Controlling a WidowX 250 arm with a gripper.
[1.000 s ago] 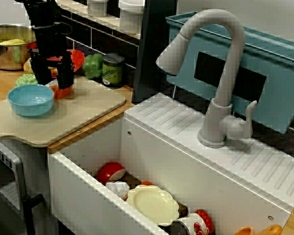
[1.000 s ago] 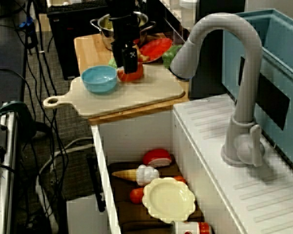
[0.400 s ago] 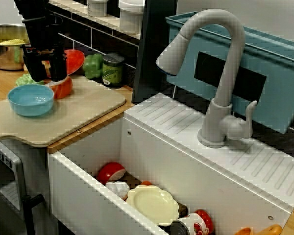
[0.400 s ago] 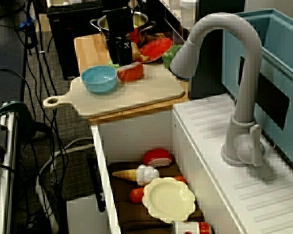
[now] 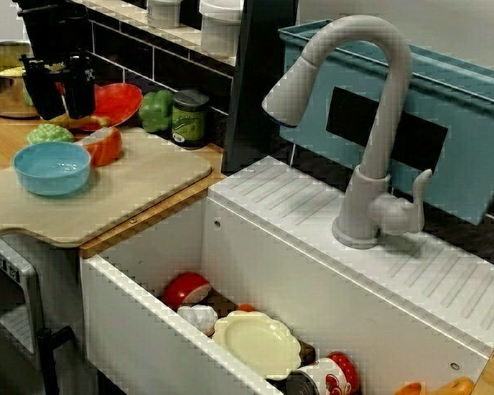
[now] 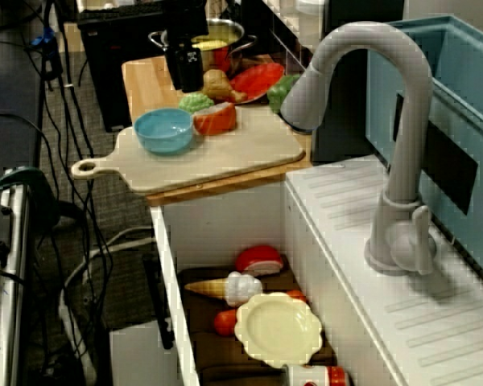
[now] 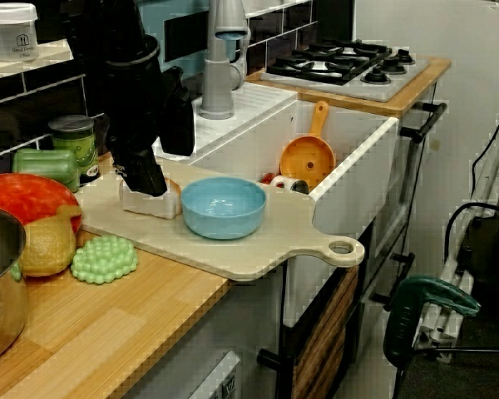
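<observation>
As tool (image 5: 58, 109) gapes, red half (image 5: 104, 146) lies — cut face away from sink (image 5: 140, 321).

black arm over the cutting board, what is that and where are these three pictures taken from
It is a robot arm ending in a two-fingered claw, in a toy kitchen. One camera looks across the sink, one along it toward the counter, one from the counter's end toward the stove. On the cutting board lie a blue bowl and a red toy food piece; a green bumpy toy sits beside the board. The claw hangs open in the air near them, holding nothing.
</observation>
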